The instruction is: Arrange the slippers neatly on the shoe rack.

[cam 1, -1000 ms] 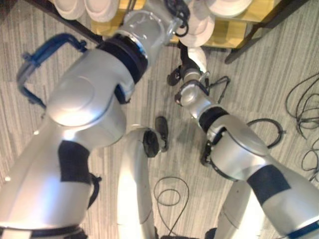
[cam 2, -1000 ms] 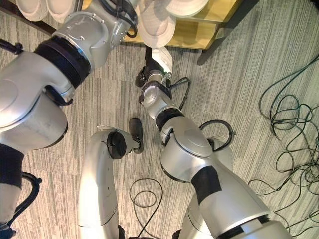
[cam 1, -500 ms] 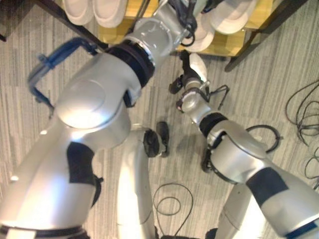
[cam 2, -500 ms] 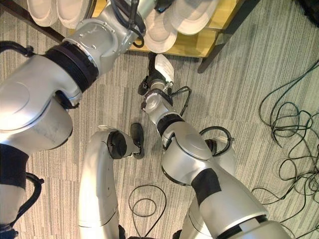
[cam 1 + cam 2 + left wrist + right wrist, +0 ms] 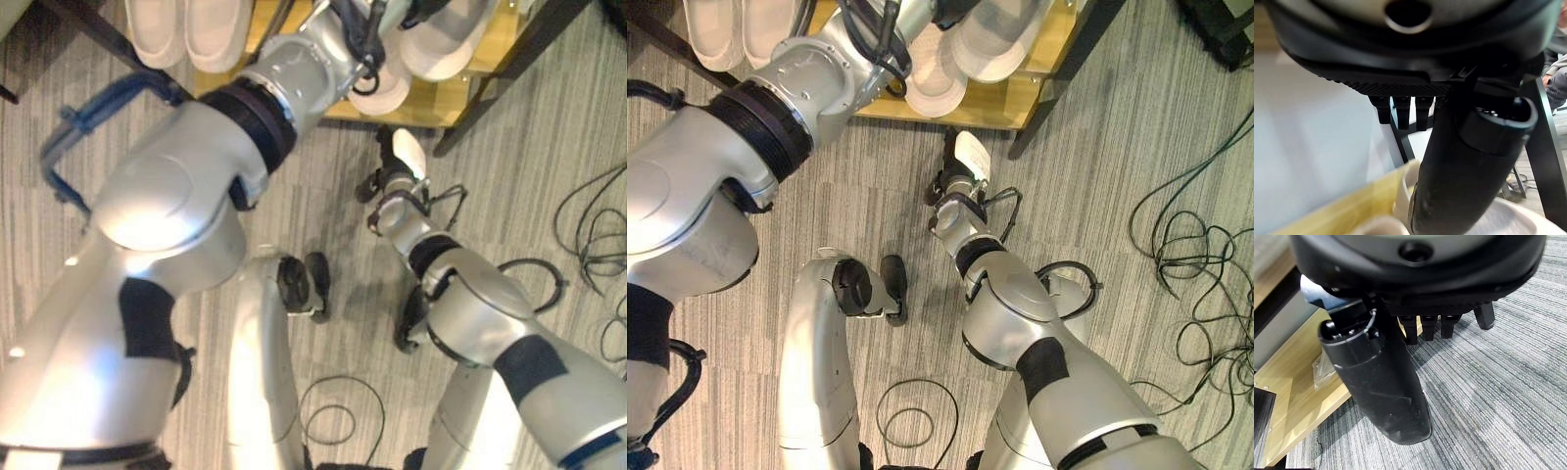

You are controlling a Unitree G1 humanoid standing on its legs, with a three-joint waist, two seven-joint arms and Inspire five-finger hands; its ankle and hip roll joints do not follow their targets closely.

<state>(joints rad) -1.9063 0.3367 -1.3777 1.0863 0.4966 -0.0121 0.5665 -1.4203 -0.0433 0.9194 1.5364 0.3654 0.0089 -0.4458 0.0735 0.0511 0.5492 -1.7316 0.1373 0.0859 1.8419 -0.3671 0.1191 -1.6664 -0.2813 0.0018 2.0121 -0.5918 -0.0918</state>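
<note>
Two white slippers (image 5: 994, 39) (image 5: 931, 78) lie overlapping and askew on the wooden shelf (image 5: 1014, 98) of the shoe rack. My left hand (image 5: 953, 10) reaches over them. In the left wrist view its thumb (image 5: 1464, 166) hangs above a white slipper (image 5: 1528, 220), while its fingers (image 5: 1400, 110) stay straight and hold nothing. A neat pair of white slippers (image 5: 186, 29) sits further left on the rack. My right hand (image 5: 955, 176), with its white cover on the back, hangs open over the carpet just in front of the shelf.
A dark rack leg (image 5: 1068, 69) slants down to the carpet to the right of the shelf. Loose black cables (image 5: 1190, 255) lie on the carpet far right. A person's grey sleeve (image 5: 1557, 81) shows behind the rack.
The camera has shifted, bringing more of the rack and both slipper pairs into view. My left hand stays at the overlapping slippers. My right hand has drifted slightly right, still empty.
</note>
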